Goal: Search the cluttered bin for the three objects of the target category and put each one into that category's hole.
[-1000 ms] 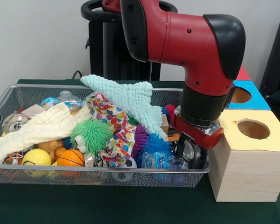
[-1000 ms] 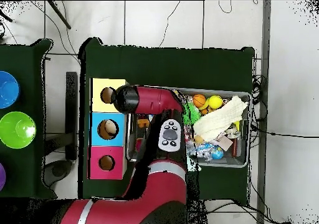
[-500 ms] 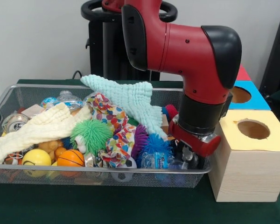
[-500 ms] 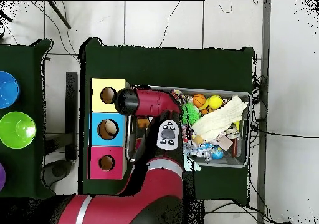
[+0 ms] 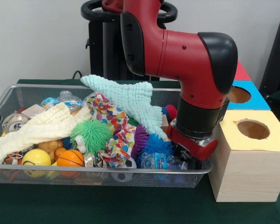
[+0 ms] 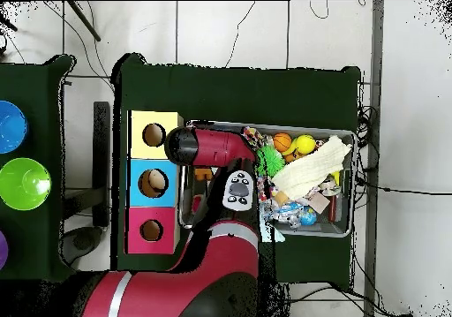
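The red and black arm's gripper is sunk into the wire mesh bin at the end beside the pale wooden box with a yellow top and round hole, and whether it is apart or clamped I cannot tell. Which category is wanted is unclear. To do this well, it should probably lift straight up clear of the spiky blue rubber ball and mint knitted cloth, dragging neither over the bin's rim.

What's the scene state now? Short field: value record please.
arm: reaching down into the right end of the wire bin, front view
gripper: low among the toys, fingers hidden
bin contents: pale yellow cloth, mint cloth, green spiky ball, orange ball, yellow ball
boxes: yellow box, blue box, each with a round hole
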Robot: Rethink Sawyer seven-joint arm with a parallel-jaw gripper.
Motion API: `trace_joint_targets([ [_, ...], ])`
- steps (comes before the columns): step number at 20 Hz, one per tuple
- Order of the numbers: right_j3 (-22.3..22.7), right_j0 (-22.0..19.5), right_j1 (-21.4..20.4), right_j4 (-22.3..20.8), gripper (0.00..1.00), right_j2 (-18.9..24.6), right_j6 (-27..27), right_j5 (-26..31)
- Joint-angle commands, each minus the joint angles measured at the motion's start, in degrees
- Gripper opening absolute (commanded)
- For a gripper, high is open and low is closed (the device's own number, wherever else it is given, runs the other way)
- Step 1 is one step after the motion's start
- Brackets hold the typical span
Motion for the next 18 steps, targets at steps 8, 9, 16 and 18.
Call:
trace_joint_targets([
  [8,2.5,-3.1,0.7,2.1,1.00,3.2,7.1,-3.8],
  [9,2.9,-3.4,0.2,2.0,1.00,3.2,6.7,-3.2],
  [16,0.0,-1.3,0.8,-0.1,0.00,-0.5,6.2,-2.1],
  [18,-0.1,-0.3,0.5,0.3,0.00,-1.8,7.4,-1.3],
])
